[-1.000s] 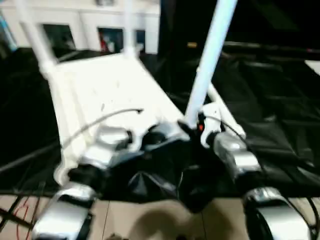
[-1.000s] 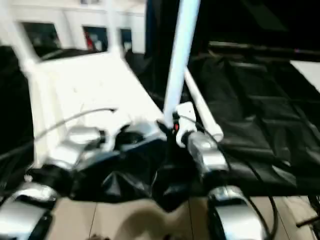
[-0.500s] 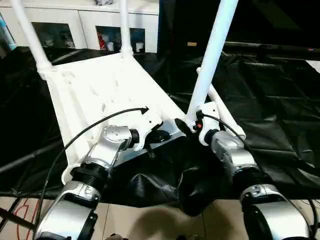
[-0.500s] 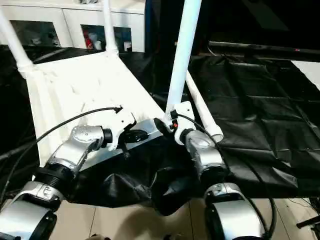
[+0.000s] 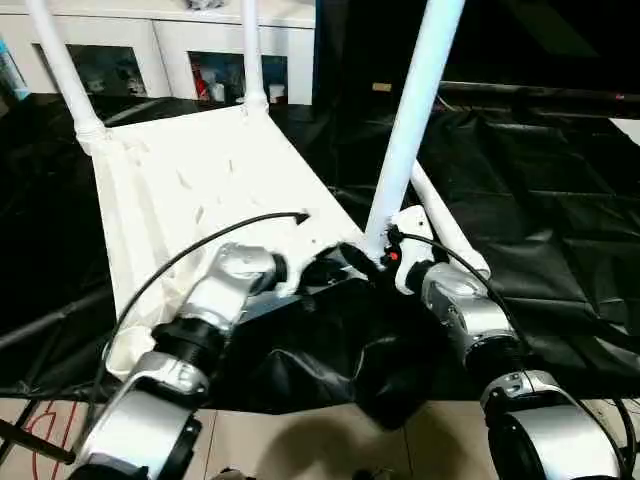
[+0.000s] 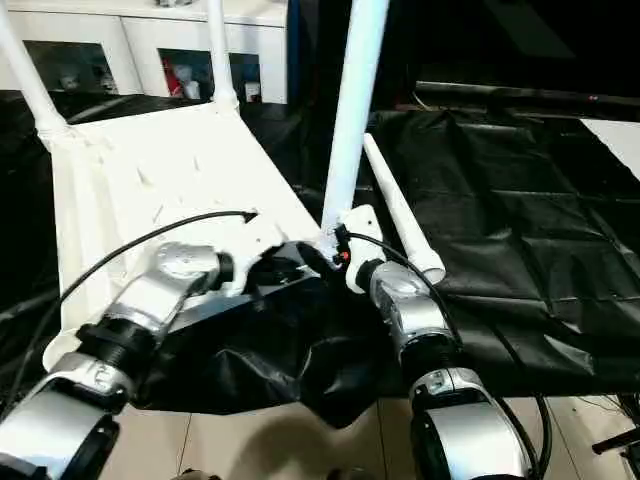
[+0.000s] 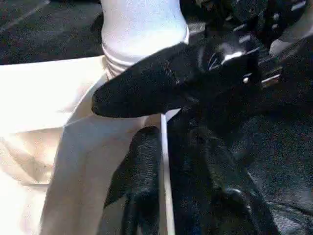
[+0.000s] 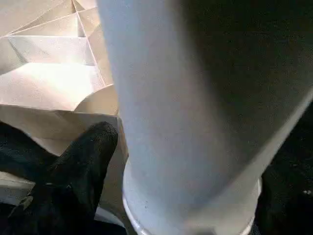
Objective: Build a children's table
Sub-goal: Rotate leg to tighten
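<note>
My right gripper [image 6: 335,252] sits at the foot of an upright leg [image 6: 352,110], its matte black fingers spread wide around the smooth white tube; in my right wrist view one rounded finger [image 8: 85,166] stands just beside the tube's ringed base, and I cannot tell whether it touches. My left gripper [image 5: 335,268] is at the near edge of the table top, close beside the same corner. From my left wrist view its two blunt black fingers [image 7: 139,171] are slightly parted astride the thin white edge, holding nothing that I can make out.

The children's table [image 5: 200,190] lies upside down on a crinkled, glossy black sheet [image 5: 540,190]. Its underside is white moulded plastic, crossed by thin ribs that form angular cells. Two more round legs [image 5: 62,65] stand in the far corner sockets, and a fourth tube [image 6: 400,212] lies loose on the sheet beside the top.

My forearms are brushed silver with black cables looping over them. Beyond the sheet stands a white cabinet [image 5: 170,45] with glass doors. I can read no writing or label anywhere.
</note>
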{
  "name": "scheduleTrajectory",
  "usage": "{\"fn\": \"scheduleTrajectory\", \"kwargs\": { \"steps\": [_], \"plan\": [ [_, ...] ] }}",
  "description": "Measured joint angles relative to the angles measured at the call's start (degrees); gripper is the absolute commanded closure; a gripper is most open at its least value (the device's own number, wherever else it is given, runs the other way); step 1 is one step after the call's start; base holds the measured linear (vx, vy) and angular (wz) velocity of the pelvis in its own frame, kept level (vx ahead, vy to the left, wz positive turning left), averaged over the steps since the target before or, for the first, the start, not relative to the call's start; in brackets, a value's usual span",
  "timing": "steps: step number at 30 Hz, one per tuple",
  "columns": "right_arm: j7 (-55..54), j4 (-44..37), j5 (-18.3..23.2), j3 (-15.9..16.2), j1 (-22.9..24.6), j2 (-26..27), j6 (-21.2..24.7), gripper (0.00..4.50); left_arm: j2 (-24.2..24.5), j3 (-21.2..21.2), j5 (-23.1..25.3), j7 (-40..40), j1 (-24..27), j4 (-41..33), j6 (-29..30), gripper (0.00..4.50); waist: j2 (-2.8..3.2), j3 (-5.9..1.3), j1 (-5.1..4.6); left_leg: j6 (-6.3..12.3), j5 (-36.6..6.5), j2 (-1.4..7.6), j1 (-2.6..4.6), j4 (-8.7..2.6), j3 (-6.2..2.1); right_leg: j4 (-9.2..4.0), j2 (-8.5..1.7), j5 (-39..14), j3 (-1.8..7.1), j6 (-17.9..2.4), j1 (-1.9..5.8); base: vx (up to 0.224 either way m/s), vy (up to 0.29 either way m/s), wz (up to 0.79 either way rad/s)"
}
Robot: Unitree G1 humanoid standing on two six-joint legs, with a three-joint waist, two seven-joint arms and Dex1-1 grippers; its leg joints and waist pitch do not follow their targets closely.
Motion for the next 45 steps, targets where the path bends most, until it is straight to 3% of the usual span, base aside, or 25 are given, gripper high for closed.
{"fn": "scheduleTrajectory", "kwargs": {
  "steps": [17, 25, 31, 34, 37, 45],
  "plan": [
    [0.7, -0.4, -0.1, 0.3, 0.3, -0.3, -0.1, 0.57, 6.5, -1.3, -0.5, -5.4, 4.8, -8.9, 2.9, 3.58, 0.01, 0.01, 0.15, -0.01, 0.0, 0.01, 0.01, -0.06, 0.01, 0.00, 0.02, 0.0, 0.01, 0.0, -0.03, 0.000, 0.000, 0.00],
    [1.3, -0.3, -0.1, 0.4, 0.3, -0.6, -0.1, 0.57, 6.0, -1.5, -1.0, -4.0, 4.9, -9.1, 3.1, 4.41, 0.01, 0.01, 0.19, -0.01, 0.0, 0.01, 0.00, -0.06, 0.03, 0.00, 0.02, 0.0, 0.03, 0.0, -0.03, 0.000, 0.000, 0.00],
    [3.2, -0.4, -0.2, 1.0, 0.5, -1.6, -0.6, 0.57, 6.6, -1.2, -1.3, -4.7, 4.9, -8.8, 2.8, 4.49, 0.01, 0.01, 0.30, -0.01, 0.0, 0.01, 0.01, -0.07, 0.02, 0.01, 0.02, -0.1, 0.02, 0.2, -0.03, 0.000, 0.000, 0.00],
    [6.5, -0.5, 0.4, 1.0, 0.9, -2.3, 0.2, 0.22, 8.0, -1.6, -1.7, -7.1, 5.9, -9.2, 0.6, 4.50, 0.01, 0.01, 0.35, -0.01, 0.0, 0.01, -0.01, -0.07, 0.02, 0.00, 0.02, -0.1, 0.03, 0.2, -0.02, 0.000, 0.000, 0.00],
    [10.8, -2.6, 1.2, 1.2, 2.5, -3.6, 1.5, 0.05, 9.5, -2.0, -2.7, -10.2, 7.0, -10.4, -1.2, 4.50, 0.03, 0.00, 0.65, -0.01, 0.0, 0.01, -0.04, -0.07, 0.03, 0.00, 0.02, -0.1, 0.04, 0.1, -0.01, 0.000, 0.000, 0.00],
    [25.7, -11.2, 1.6, 6.3, 6.8, -10.1, 3.2, 0.05, 12.6, -3.1, -4.1, -17.9, 8.6, -11.8, -5.5, 4.50, 0.04, 0.00, 2.23, 0.00, 0.0, 0.02, -0.05, -0.10, 0.10, 0.01, 0.01, -0.1, 0.06, 0.1, -0.01, 0.000, 0.000, 0.00]
  ]
}}
